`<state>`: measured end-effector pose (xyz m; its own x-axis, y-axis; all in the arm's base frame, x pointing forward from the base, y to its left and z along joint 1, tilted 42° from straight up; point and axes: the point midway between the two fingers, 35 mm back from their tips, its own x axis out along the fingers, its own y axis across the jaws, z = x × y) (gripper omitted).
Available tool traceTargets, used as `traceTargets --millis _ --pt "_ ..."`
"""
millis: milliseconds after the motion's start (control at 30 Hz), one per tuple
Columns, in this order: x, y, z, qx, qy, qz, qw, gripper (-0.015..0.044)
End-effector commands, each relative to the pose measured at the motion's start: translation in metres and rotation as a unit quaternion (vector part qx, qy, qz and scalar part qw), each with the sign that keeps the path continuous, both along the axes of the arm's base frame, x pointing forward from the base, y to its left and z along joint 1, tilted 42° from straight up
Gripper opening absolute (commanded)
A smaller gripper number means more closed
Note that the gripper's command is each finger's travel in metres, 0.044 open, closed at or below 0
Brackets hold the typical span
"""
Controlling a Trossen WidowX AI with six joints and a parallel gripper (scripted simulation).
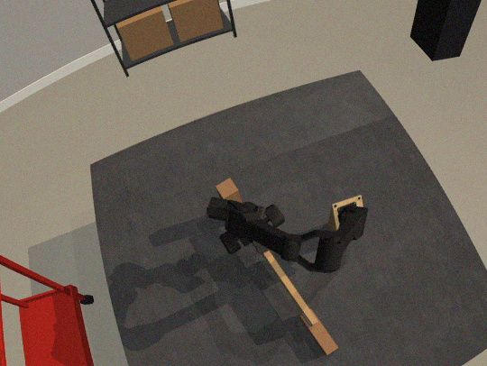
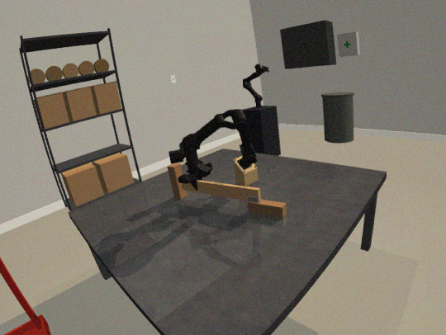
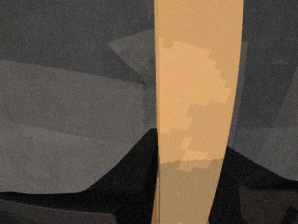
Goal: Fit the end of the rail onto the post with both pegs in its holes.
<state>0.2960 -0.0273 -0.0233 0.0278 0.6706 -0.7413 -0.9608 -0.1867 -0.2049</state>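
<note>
1. Rail (image 1: 290, 286) (image 2: 227, 191) (image 3: 197, 100): I find it held between the fingers of my hand (image 1: 253, 230) (image 2: 195, 180) (image 3: 173, 135), which is closed onto its sides, only partly open.
2. Near end: raised off the counter (image 1: 316, 149) (image 2: 231, 264) (image 3: 50, 40), close to the post (image 1: 227, 188) (image 2: 176, 181) just beside my hand. Pegs hidden; I cannot confirm seating or contact.
3. Far end: well apart from my hand, at the bracket on the footboard block (image 1: 324, 337) (image 2: 268, 209).
</note>
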Motion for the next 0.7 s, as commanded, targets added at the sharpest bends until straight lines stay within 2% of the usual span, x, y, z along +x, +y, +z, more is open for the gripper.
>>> traceTargets --millis 0,667 --pt "0.0006 -0.0035 0.0011 -0.003 -0.004 -0.003 1.000 0.0000" --pt "-0.0006 -0.0001 0.0050 -0.003 -0.004 -0.003 1.000 0.0000"
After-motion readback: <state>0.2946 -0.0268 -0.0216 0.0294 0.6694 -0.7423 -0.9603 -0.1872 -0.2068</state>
